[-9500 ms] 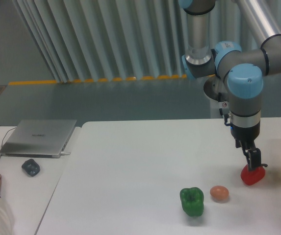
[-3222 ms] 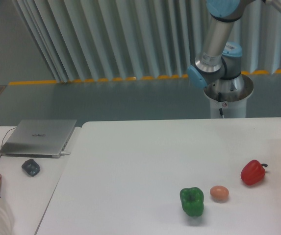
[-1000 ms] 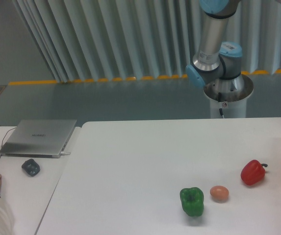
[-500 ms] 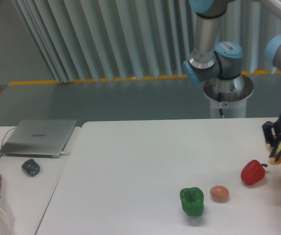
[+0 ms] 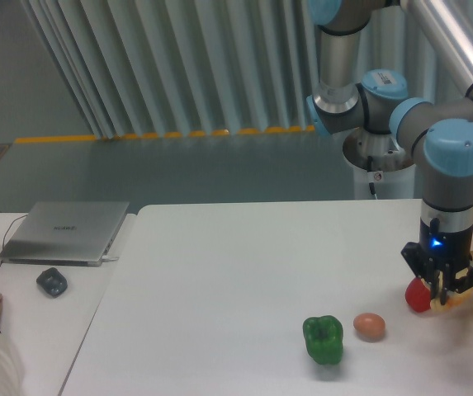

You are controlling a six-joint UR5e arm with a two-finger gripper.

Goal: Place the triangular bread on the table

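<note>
While holding what looks like the triangular bread [image 5: 457, 299], the closed gripper [image 5: 443, 290] hovers beside the red pepper [image 5: 417, 294].

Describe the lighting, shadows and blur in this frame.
Fixed camera view: soft, even light; faint shadows under the green pepper and egg on the table. The gripper and its tan bread look slightly smeared; a blue light glows on the wrist.
</note>
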